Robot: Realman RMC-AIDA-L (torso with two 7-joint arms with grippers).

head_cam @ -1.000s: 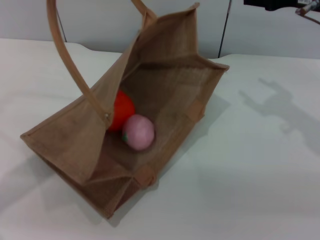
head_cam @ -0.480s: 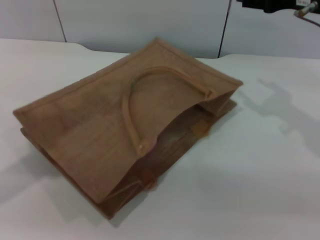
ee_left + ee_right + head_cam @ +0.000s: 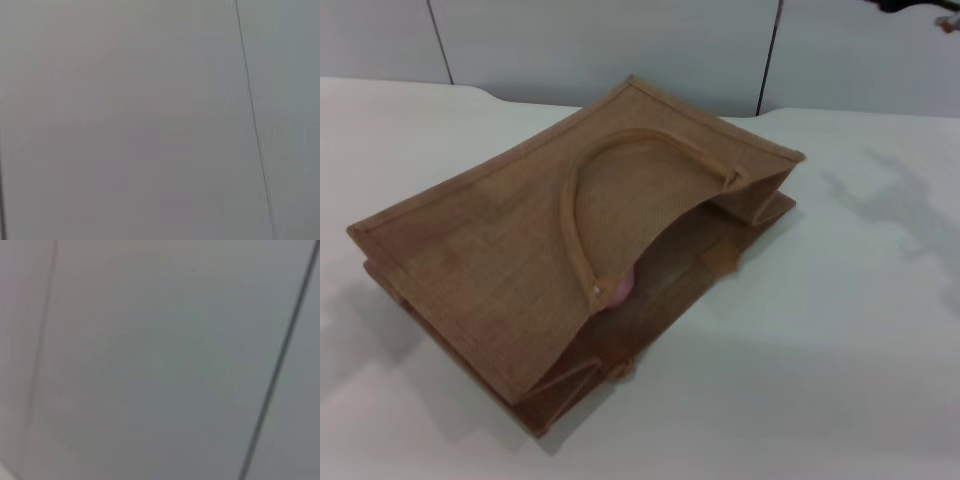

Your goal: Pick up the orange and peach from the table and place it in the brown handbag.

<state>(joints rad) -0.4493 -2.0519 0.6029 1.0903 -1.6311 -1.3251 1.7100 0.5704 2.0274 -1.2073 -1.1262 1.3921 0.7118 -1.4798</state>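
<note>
The brown handbag (image 3: 520, 250) lies flat on its side on the white table (image 3: 840, 380), its upper side fallen shut and one loop handle (image 3: 620, 160) resting on top. A small sliver of the pink peach (image 3: 621, 290) shows through the bag's mouth. The orange is hidden inside the bag. A dark bit of the right arm (image 3: 920, 6) shows at the top right corner of the head view, high above the table; its fingers are out of view. The left gripper is out of view. Both wrist views show only a plain grey wall.
Grey wall panels (image 3: 620, 40) stand behind the table. The arm's shadow (image 3: 910, 200) falls on the table at the right.
The bag's upper side, held open a second ago with both fruits showing, has fallen shut over them. The right arm has moved up and further out of view.
</note>
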